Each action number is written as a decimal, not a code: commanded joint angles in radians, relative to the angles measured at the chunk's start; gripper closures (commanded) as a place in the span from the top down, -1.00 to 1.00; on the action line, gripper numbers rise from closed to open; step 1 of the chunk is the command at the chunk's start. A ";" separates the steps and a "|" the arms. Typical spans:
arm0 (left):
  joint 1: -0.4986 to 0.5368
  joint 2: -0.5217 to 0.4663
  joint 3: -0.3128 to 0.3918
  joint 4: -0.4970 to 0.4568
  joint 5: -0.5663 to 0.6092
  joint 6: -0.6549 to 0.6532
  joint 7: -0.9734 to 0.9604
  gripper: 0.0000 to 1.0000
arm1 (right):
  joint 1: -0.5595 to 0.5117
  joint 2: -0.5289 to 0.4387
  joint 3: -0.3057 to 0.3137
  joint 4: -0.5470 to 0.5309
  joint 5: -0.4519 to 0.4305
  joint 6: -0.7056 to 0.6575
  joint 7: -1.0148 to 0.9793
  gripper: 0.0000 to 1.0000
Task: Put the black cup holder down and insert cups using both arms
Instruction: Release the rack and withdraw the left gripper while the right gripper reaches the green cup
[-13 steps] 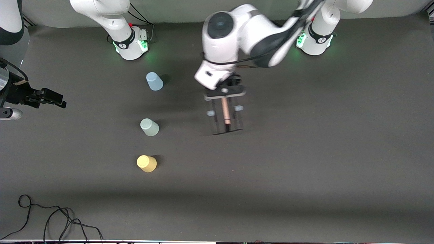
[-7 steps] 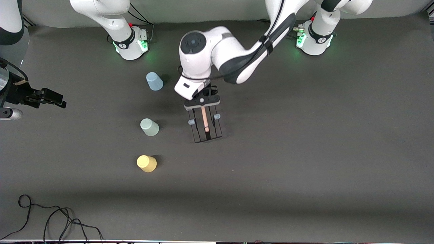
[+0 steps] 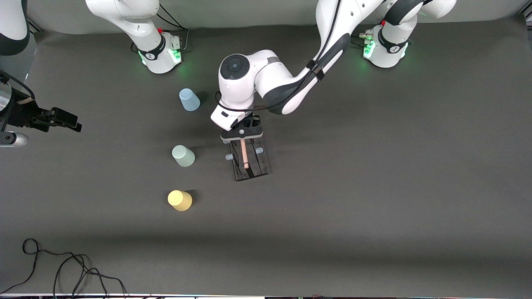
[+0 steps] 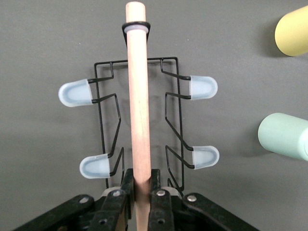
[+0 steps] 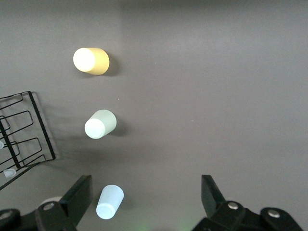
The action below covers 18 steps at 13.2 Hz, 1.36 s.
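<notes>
Gripping cup holder (image 3: 248, 160), left tool (image 3: 242, 133).

- My left arm reaches from its base toward the table's middle, wrist bent downward; the left gripper (image 3: 242, 137) has its fingers (image 4: 155, 192) pinched on the wooden rod handle (image 4: 139, 96).
- My right arm waits, raised at its end of the table, the right gripper (image 5: 144, 202) spread wide.

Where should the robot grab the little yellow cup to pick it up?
Probably around its side wall, coming straight down from above. The yellow cup stands upside down on the table, its closed bottom up, so there is no open rim to pinch. It has bare table all round, so open fingers could drop either side of it.
</notes>
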State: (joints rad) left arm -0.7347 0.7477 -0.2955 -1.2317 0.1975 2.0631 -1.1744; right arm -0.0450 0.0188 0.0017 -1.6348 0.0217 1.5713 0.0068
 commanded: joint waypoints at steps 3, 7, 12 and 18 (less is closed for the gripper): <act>-0.020 0.027 0.012 0.029 0.078 0.021 -0.004 -1.00 | 0.025 -0.017 0.008 -0.006 -0.009 -0.028 0.129 1.00; -0.018 0.024 0.012 0.026 0.083 0.037 0.053 -1.00 | 0.195 0.001 0.006 -0.016 -0.005 -0.013 0.388 0.99; 0.000 -0.017 0.010 0.040 0.063 -0.010 0.038 1.00 | 0.263 -0.013 0.006 -0.296 0.012 0.296 0.417 1.00; 0.213 -0.192 0.007 0.034 -0.111 -0.262 0.320 1.00 | 0.322 0.091 0.004 -0.565 0.050 0.709 0.417 1.00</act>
State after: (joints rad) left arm -0.5973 0.6289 -0.2885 -1.1707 0.1748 1.8816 -1.0039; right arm 0.2403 0.0764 0.0181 -2.1366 0.0507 2.1736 0.4130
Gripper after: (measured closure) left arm 0.000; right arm 0.000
